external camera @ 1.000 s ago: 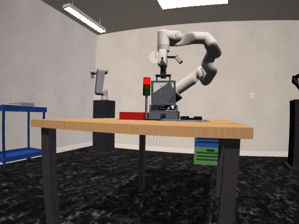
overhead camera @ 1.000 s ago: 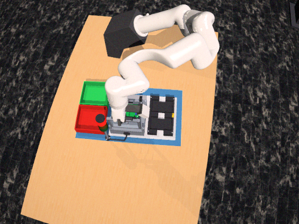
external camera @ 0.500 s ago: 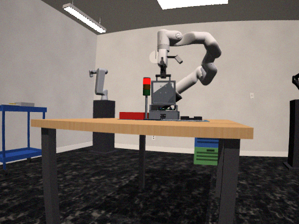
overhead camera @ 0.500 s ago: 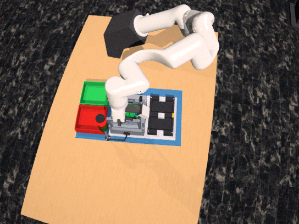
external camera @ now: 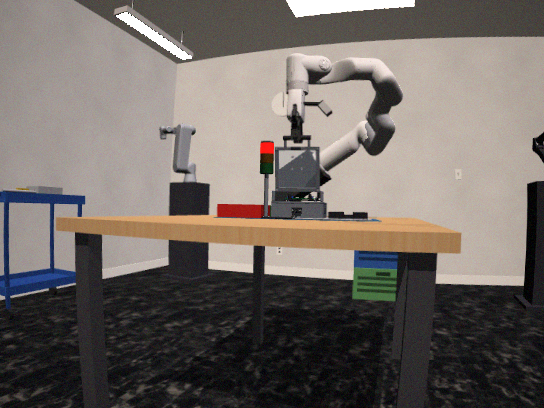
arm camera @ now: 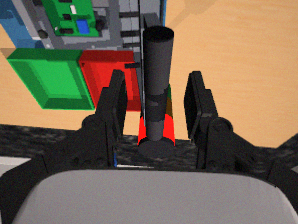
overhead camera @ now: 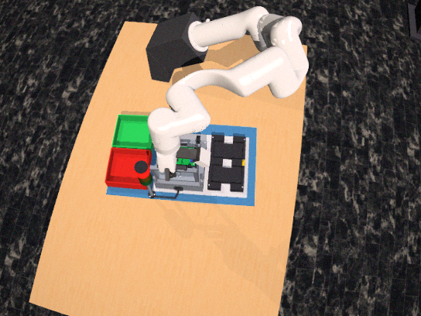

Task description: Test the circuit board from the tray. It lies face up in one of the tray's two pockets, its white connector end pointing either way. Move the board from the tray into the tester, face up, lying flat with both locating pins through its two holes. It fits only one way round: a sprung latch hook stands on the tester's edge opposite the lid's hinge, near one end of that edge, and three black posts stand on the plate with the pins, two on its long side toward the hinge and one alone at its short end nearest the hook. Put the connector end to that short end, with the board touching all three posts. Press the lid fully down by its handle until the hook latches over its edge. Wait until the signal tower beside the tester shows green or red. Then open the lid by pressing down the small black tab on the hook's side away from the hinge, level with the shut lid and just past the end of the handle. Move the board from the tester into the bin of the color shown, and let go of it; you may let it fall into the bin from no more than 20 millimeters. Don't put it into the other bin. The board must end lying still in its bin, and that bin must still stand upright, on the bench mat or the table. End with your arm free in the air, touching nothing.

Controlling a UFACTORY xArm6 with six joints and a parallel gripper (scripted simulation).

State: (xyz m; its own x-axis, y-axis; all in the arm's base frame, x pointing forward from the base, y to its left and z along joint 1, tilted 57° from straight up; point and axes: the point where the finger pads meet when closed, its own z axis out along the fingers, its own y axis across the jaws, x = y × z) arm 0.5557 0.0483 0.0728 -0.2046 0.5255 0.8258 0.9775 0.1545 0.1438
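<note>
Standing open over the raised lid (external camera: 297,168), the hand (arm camera: 155,102) is holding nothing: its two fingers are sitting either side of the lid's black handle (arm camera: 156,75) with a gap on each side (not touching it, as far as the wrist view shows). The lid is standing up nearly vertical above the tester (external camera: 298,209), and the white arm (overhead camera: 248,75) is curling over from the far side of the bench (external camera: 260,232). Down inside the tester the green board (arm camera: 72,17) is lying face up. Beside it the tower (external camera: 266,156) is glowing red at its top segment. The red bin (overhead camera: 124,168) and the green bin (overhead camera: 131,132) are sitting side by side at the tester's end, on the blue mat (overhead camera: 251,166). The black tray (overhead camera: 227,163) is lying on the tester's other side.
</note>
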